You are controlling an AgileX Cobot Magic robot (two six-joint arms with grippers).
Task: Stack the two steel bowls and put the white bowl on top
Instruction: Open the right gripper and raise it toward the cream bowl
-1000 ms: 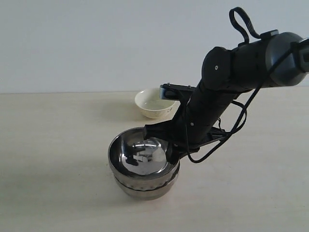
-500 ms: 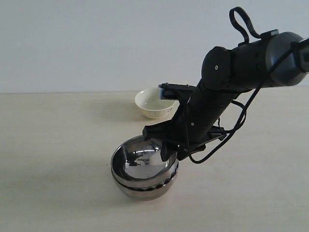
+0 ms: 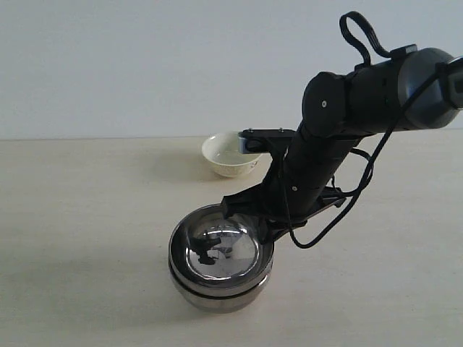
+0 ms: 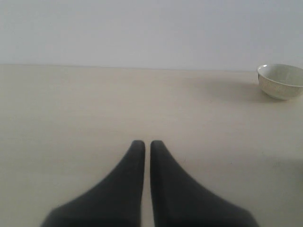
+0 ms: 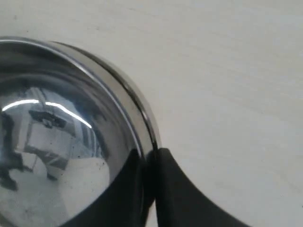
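Two steel bowls sit nested on the table in the exterior view: the smooth upper bowl rests inside the lower bowl. My right gripper is shut on the upper bowl's right rim. In the right wrist view one finger is inside the upper bowl and one outside, the gripper pinching the rim. The lower bowl's rim shows just outside it. The white bowl stands upright behind the stack, apart from it. My left gripper is shut and holds nothing, well above bare table, with the white bowl far off.
The right arm and its looping cables reach in from the upper right over the table. A pale wall stands behind the table's far edge. The left arm is out of the exterior view.
The upper steel bowl has gone from tilted to sitting level and deeper in the lower bowl. The right gripper moved slightly right, still gripping the rim.
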